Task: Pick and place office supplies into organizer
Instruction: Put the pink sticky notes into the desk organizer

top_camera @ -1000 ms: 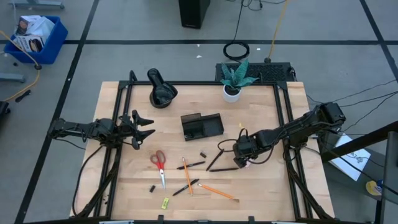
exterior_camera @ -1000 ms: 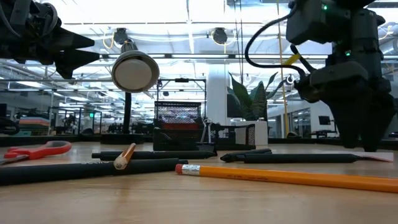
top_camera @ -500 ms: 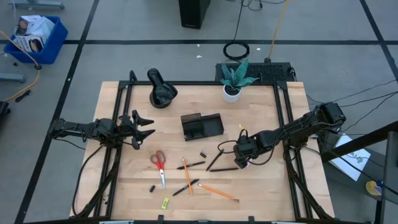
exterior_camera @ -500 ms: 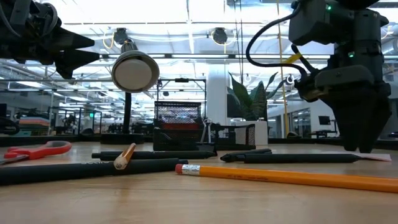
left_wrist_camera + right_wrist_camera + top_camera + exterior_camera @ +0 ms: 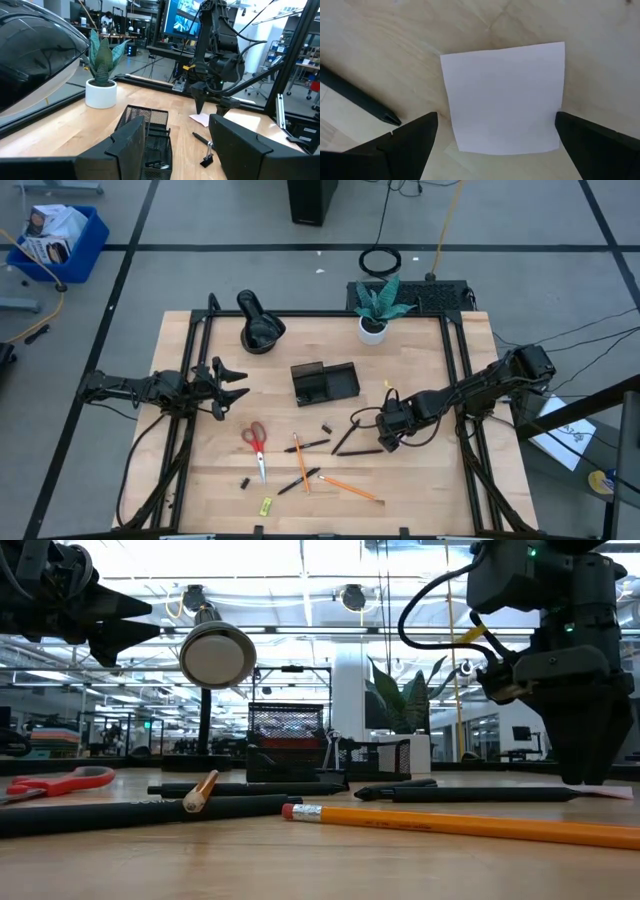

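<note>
The pale pink sticky-note pad point(image 5: 505, 97) lies flat on the wood at the table's right. My right gripper point(image 5: 495, 150) points down just above it, open, with one finger beyond each of two opposite edges and nothing between them. From the high view that gripper point(image 5: 388, 442) covers the pad. The black organizer point(image 5: 325, 382) stands at mid-table. Red-handled scissors point(image 5: 256, 442), orange pencils point(image 5: 350, 488), black pens point(image 5: 345, 438), small black clips point(image 5: 326, 427) and a yellow-green piece point(image 5: 266, 504) lie near the front. My left gripper point(image 5: 235, 387) waits open and level at the table's left.
A round black lamp-like object point(image 5: 258, 323) and a white plant pot point(image 5: 373, 328) stand along the far edge. Black frame rails point(image 5: 455, 380) run down both sides of the table. One pen point(image 5: 357, 100) lies close beside the pad.
My right gripper has rolled a little about the line it points along, staying open and in place over the pad. Nothing on the table has moved.
</note>
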Controlling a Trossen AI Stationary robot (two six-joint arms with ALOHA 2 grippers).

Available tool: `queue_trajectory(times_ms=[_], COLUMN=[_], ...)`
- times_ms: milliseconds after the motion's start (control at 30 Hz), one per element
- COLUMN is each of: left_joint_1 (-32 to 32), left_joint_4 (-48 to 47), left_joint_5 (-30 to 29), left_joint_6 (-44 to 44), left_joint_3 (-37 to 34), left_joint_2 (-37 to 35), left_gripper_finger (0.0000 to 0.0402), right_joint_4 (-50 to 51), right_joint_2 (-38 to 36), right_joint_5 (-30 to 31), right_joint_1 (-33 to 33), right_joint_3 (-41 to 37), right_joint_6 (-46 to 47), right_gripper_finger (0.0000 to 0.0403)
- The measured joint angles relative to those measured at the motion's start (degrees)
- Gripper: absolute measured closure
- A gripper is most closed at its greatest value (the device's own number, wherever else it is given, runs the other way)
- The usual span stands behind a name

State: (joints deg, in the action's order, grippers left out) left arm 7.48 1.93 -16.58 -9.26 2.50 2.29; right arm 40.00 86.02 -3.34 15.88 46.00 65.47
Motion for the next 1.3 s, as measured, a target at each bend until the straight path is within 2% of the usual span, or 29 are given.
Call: queue_trajectory(times_ms=[267, 767, 1300], left_joint_1=[0.0, 0.0, 0.0], left_joint_4=[0.0, -0.1, -0.1], left_joint_5=[0.0, 0.0, 0.0], left_joint_6=[0.0, 0.0, 0.0], left_joint_3=[0.0, 0.0, 0.0], left_joint_2=[0.0, 0.0, 0.0], left_gripper_finger=[0.0176, 0.0176, 0.0176], right_joint_4=[1.7, 6.1, 7.3], right_joint_2=[0.0, 2.1, 3.7], right_joint_5=[-1.1, 6.6, 6.3], right_joint_1=[-0.4, 3.1, 3.0], right_joint_3=[0.0, 2.0, 2.1], right_joint_6=[-0.1, 1.6, 1.7], right_gripper_finger=[0.0007, 0.0007, 0.0007])
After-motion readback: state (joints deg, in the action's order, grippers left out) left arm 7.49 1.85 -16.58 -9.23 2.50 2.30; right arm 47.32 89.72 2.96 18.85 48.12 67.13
